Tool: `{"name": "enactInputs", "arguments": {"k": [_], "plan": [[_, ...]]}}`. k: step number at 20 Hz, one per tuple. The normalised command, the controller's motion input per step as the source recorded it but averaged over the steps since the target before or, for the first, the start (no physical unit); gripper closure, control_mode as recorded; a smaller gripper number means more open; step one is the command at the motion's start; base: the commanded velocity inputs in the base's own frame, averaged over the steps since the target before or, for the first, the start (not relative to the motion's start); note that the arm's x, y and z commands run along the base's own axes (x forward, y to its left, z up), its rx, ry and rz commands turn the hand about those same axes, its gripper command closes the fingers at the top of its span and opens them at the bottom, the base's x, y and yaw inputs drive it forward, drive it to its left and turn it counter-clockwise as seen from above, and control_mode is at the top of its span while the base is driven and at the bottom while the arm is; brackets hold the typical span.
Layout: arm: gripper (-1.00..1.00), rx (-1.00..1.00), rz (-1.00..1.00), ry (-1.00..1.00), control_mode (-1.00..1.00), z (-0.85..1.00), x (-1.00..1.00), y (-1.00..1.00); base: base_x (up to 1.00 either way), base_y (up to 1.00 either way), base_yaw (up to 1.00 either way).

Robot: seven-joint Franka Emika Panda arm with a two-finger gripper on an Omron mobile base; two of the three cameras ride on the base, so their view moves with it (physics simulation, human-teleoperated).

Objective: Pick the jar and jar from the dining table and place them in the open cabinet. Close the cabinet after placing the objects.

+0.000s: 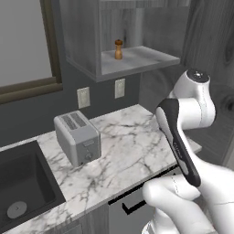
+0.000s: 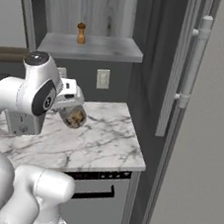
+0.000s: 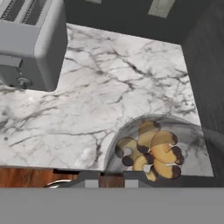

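A clear glass jar [image 2: 74, 117] holding brown, dark-tipped cookies hangs tilted under my gripper [image 2: 70, 107], which is shut on it above the marble counter [image 2: 102, 142]. The hand view shows the jar [image 3: 153, 148] at its lower right, close above the counter's right end. The open cabinet [image 2: 92, 47] is on the wall higher up, and its grey shelf [image 1: 137, 59] is well above the jar. Its door [image 2: 175, 67] stands open to the right, edge-on, with a long silver handle [image 2: 197, 60]. The dining table is out of view.
A small wooden pepper grinder [image 1: 118, 49] stands on the cabinet shelf. A silver toaster [image 1: 77, 137] sits on the counter to the left, beside a dark sink [image 1: 23, 183]. A drawer front with a black handle [image 2: 94, 192] lies below the counter edge.
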Motion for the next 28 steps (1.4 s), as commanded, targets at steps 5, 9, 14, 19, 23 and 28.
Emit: {"name": "enactInputs", "arguments": {"k": [5, 9, 14, 19, 23, 28], "plan": [[1.0, -0.13, 0.17, -0.11, -1.0, 0.58, -0.06, 0.2, 0.0, 0.0, 0.0], [1.0, -0.18, 0.13, -0.13, -1.0, 0.67, -0.29, 0.02, 0.0, 0.0, 0.0], [1.0, -0.14, 0.12, -0.14, -1.0, 0.64, -0.32, 0.0, 0.0, 0.0, 0.0], [1.0, -0.09, 0.14, -0.12, -1.0, 0.6, -0.24, 0.0, 0.0, 0.0, 0.0], [1.0, -0.08, 0.13, -0.17, -1.0, 0.58, -0.04, -0.06, 0.0, 0.0, 0.0], [1.0, -0.07, 0.12, -0.19, -1.0, 0.46, 0.0, -0.13, 0.0, 0.0, 0.0]]}}
